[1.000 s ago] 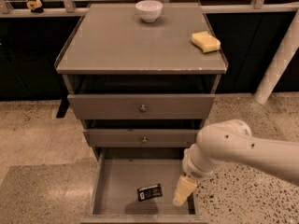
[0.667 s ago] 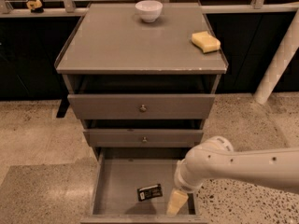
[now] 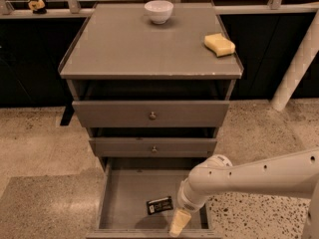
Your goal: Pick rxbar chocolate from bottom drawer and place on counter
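The rxbar chocolate (image 3: 159,205) is a small black bar with white print, lying flat on the grey floor of the open bottom drawer (image 3: 124,193), toward its front right. My gripper (image 3: 179,223) hangs from the white arm that reaches in from the right. It is above the drawer, just right of the bar and near the drawer's front edge. It does not hold the bar. The counter (image 3: 134,49) is the wide grey top of the cabinet above.
A white bowl (image 3: 158,11) stands at the counter's back middle and a yellow sponge (image 3: 219,44) at its right edge. Two shallower drawers with round knobs (image 3: 152,115) stick out above the bottom drawer. A white post (image 3: 296,66) leans at the right.
My arm has swung left and down, bringing the gripper lower toward the drawer and closer to the bar. The bar has not moved.
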{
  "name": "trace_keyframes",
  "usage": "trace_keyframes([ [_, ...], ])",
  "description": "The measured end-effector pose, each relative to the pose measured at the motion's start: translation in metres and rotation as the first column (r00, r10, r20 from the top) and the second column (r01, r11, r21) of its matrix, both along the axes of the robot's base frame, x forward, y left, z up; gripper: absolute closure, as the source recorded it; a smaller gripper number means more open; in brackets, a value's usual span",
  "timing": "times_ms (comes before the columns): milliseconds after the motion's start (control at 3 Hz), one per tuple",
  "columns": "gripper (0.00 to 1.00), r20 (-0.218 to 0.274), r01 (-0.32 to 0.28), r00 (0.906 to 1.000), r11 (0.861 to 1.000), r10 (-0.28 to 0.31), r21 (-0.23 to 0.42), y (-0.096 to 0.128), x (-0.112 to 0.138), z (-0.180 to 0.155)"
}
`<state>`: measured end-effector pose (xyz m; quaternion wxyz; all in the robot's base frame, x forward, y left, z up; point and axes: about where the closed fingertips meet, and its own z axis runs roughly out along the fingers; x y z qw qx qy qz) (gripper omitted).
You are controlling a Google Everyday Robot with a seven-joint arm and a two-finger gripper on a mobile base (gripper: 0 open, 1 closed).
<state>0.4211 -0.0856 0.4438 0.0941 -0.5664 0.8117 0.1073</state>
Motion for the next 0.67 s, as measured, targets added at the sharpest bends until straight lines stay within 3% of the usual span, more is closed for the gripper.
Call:
trace_keyframes([
  [333, 0.00, 0.015, 0.039, 0.9991, 0.999, -0.039, -0.013, -0.005, 0.016, -0.015],
  [667, 0.00, 0.077, 0.066, 0.9948, 0.998, -0.066, 0.006, -0.017, 0.057, -0.041],
])
